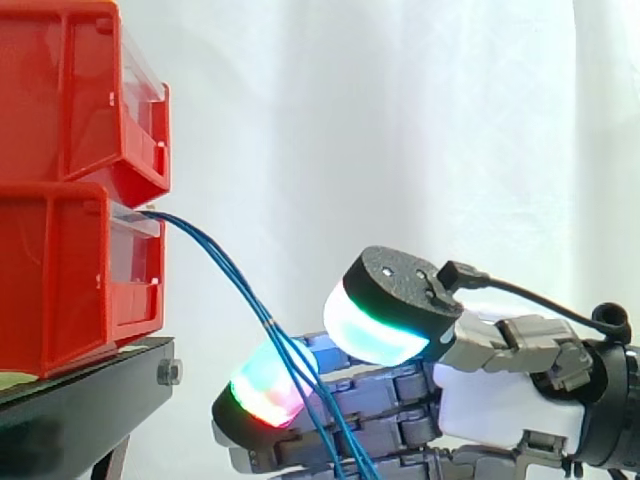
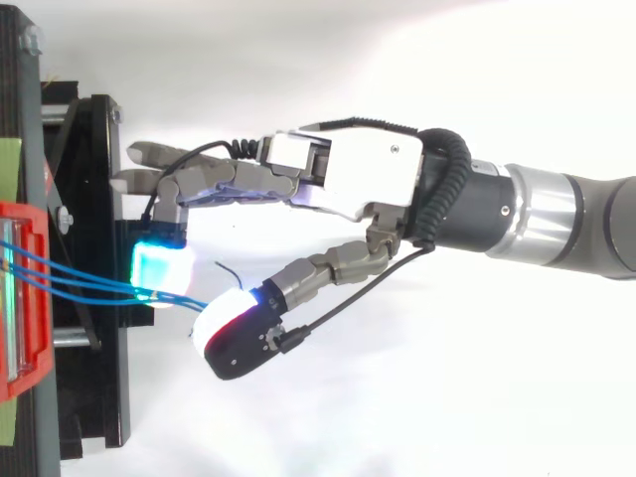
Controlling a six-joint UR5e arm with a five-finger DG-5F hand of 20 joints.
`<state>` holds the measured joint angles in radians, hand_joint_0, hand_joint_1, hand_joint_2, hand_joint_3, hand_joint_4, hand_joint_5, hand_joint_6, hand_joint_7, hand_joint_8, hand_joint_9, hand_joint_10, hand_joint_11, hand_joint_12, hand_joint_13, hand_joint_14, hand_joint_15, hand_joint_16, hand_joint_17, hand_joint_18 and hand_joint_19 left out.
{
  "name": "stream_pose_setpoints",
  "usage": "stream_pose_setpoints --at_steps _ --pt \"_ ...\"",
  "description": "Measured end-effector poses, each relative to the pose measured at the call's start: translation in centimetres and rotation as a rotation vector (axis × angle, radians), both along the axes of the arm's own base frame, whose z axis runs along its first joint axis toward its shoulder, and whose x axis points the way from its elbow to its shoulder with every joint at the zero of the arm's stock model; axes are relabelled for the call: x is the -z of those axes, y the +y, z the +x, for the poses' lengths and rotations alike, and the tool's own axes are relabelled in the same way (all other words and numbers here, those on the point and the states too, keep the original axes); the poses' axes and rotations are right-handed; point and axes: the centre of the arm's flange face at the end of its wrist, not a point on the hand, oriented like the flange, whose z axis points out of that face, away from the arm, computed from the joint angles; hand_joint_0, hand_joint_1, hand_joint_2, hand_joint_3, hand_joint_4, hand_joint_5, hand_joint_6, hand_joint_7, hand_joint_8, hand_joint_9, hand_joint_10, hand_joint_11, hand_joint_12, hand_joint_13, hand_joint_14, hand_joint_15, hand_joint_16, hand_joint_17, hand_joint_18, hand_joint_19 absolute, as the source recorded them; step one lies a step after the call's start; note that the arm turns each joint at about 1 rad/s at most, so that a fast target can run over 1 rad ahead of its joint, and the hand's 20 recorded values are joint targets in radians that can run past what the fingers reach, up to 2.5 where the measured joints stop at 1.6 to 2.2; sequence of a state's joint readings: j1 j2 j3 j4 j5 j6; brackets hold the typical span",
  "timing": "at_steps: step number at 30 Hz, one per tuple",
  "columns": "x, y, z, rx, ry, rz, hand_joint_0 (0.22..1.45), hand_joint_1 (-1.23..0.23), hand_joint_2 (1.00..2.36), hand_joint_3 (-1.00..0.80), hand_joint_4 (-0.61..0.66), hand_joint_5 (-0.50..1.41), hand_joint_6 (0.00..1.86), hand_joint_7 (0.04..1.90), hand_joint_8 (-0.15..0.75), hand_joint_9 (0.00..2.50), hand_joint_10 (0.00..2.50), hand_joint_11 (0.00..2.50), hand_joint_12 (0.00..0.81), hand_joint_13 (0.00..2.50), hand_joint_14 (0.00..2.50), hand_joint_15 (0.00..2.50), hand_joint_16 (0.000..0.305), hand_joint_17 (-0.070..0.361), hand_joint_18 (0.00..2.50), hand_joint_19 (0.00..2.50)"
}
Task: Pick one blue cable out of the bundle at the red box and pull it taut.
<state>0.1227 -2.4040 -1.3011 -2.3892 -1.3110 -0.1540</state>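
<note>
Blue cables (image 1: 268, 320): bundle slants from red box (image 1: 60, 280) down across the hand's (image 2: 348, 179) extended fingers (image 1: 265, 385); thumb (image 1: 395, 305) apart above, nothing pinched.

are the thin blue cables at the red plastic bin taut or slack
Slack: the thin blue cables leave the red plastic bin in a downward curve toward the hand.
</note>
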Motion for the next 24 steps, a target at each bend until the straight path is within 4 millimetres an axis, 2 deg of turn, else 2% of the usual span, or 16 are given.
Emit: stream_pose_setpoints --at_steps 8,24 --pt "2.0 0.0 2.3 -0.012 -0.010 0.035 0.58 -0.64 1.00 -0.46 0.38 -0.10 0.50 1.19 0.293 0.21 0.00 0.00 0.371 0.01 0.00 0.00 0.065 0.147 0.02 0.10" --pt "1.8 -0.5 2.8 -0.016 -0.021 0.046 0.61 -0.62 1.01 -0.41 0.37 -0.10 0.50 1.21 0.294 0.24 0.00 0.00 0.365 0.03 0.00 0.00 0.064 0.144 0.03 0.10"
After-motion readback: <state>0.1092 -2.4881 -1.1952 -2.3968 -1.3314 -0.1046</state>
